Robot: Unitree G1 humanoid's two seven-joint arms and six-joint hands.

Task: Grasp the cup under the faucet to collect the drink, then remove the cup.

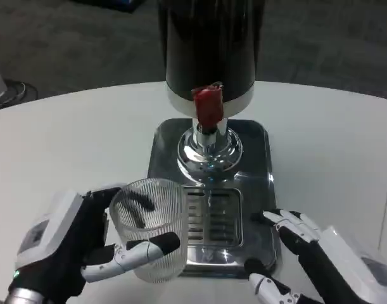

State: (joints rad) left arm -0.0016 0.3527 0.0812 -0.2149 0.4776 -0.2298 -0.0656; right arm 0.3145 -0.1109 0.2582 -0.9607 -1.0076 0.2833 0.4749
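We take the dispenser (pixel 209 50) as our landmark: a dark cylindrical body with a red tap lever (pixel 208 104) and a chromed faucet (pixel 209 142) standing on a polished drip tray (pixel 256 158) on the white desk (pixel 66 145). The cup (pixel 149 228) is a clear ribbed tumbler located at the front-left corner of that tray, forward and to the left of the faucet, so its mouth does not appear to sit directly beneath the outlet. Our left hand (pixel 85 244) is wrapped around the cup wall: fingers are visible through the glass on the far side, and one lies across the near wall, so the hand holds the cup. Our right hand (pixel 301 253) hovers above the front-right corner of the tray with its fingers spread apart and nothing in them. We judge the cup to be rigid, light while empty, and breakable if knocked against the metal tray. Its ribs should give the fingers some purchase, yet the wall will likely turn slippery once wet. We recommend keeping the grip at mid-height around the wall, below the rim, so the mouth stays unobstructed, and holding the cup upright as it gains weight.
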